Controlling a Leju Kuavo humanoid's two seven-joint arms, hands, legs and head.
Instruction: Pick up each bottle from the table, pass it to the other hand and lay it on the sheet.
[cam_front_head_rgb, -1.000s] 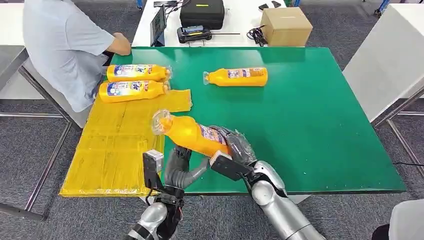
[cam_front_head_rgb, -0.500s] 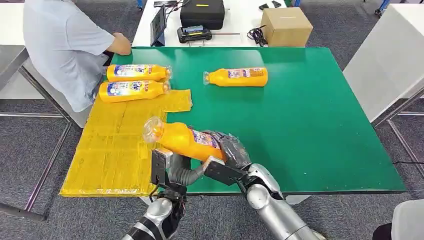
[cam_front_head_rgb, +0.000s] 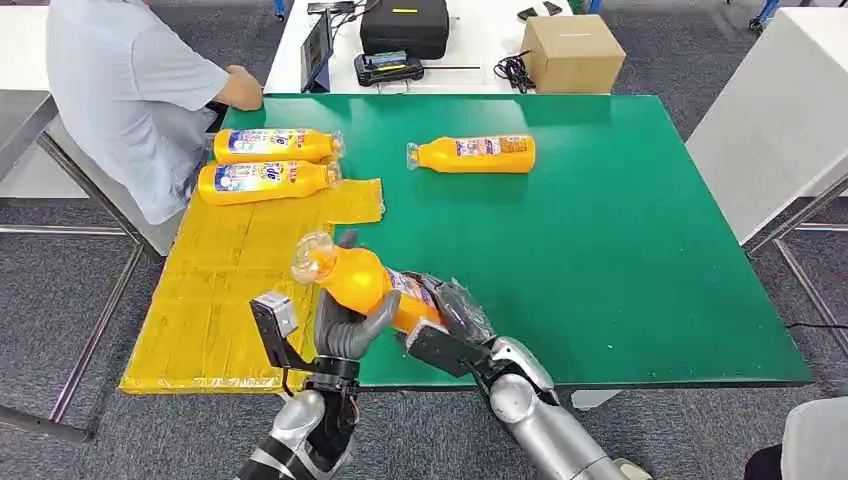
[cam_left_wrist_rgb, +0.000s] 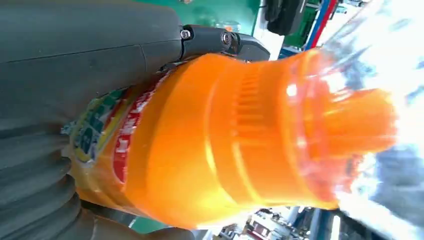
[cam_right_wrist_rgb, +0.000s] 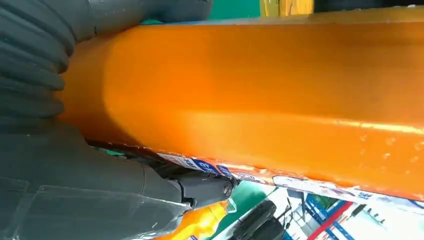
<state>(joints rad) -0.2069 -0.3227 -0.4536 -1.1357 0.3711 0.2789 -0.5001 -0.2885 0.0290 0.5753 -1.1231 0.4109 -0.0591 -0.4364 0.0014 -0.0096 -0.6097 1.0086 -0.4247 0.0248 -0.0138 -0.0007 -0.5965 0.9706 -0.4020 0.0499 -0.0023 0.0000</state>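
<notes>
Held bottle (cam_front_head_rgb: 365, 285): orange, labelled, clear cap; lifted off the table near its front edge, lying tilted with the cap end raised and pointing toward the sheet. Both hands are on it at once.

Right hand (cam_front_head_rgb: 452, 313): comes in from below on a silver arm, wrist bent, fingers wrapped around the base half of the bottle. In the right wrist view the bottle's flat orange side (cam_right_wrist_rgb: 280, 95) lies against the grey ribbed cover, with a dark finger (cam_right_wrist_rgb: 200, 187) closed along its labelled edge.

Left hand (cam_front_head_rgb: 345, 320): held about level, pointing forward, open around the bottle's shoulder, thumb and fingers on both sides just behind the neck. The left wrist view shows the neck and cap (cam_left_wrist_rgb: 320, 130) jutting out past the hand, a dark finger (cam_left_wrist_rgb: 220, 42) lying over the top of the body.

Sheet (cam_front_head_rgb: 230, 290): yellow, spread over the table's left part and overhanging its front corner.

Two bottles (cam_front_head_rgb: 268, 163): side by side at the sheet's far end, caps pointing right.

Fourth bottle (cam_front_head_rgb: 472, 154): lying alone on the green table (cam_front_head_rgb: 620, 240), cap to the left, well apart from the sheet.

Person (cam_front_head_rgb: 130, 90): seated at the far left corner, one arm resting by the table's edge.
</notes>
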